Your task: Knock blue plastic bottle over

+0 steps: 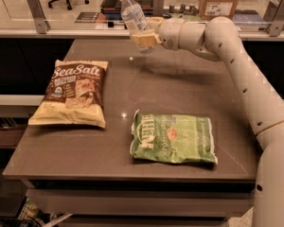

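Observation:
The blue plastic bottle (pixel 133 16) is a small clear bottle with a white cap and a pale label. It is tilted, cap toward the upper left, and held above the far part of the table. My gripper (pixel 144 36), with yellowish fingers, is shut on the bottle's lower half. The white arm (pixel 227 46) reaches in from the right. The bottle's base shows just below the fingers.
A brown and cream Sea Salt snack bag (pixel 74 92) lies flat at the table's left. A green snack bag (pixel 173 138) lies flat at the front middle. The grey table (pixel 132 93) ends at a front edge. A rail and a cardboard box (pixel 220 0) stand behind it.

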Controlling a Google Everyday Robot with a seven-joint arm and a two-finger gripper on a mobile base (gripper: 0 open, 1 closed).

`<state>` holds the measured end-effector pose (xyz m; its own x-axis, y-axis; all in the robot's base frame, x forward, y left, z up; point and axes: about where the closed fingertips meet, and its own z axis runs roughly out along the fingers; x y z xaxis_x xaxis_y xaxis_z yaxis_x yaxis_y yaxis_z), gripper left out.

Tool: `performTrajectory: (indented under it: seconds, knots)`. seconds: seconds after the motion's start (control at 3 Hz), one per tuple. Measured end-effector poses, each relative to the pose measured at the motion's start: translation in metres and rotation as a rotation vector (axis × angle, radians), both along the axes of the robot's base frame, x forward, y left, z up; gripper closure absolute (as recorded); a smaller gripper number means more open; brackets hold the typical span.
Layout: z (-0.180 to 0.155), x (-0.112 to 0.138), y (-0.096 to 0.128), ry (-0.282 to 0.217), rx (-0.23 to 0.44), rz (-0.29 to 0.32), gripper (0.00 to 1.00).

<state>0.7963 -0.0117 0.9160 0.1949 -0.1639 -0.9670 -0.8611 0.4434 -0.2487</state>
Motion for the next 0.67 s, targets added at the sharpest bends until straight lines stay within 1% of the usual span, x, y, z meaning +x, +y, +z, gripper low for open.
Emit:
performTrajectory:
  seconds: [0.33, 0.67]
  knots:
    - [-0.0016, -0.0006, 0.0017, 0.002, -0.002, 0.001, 1.0]
    - [-0.002, -0.0008, 0.0058, 0.003, -0.001, 0.007, 0.84]
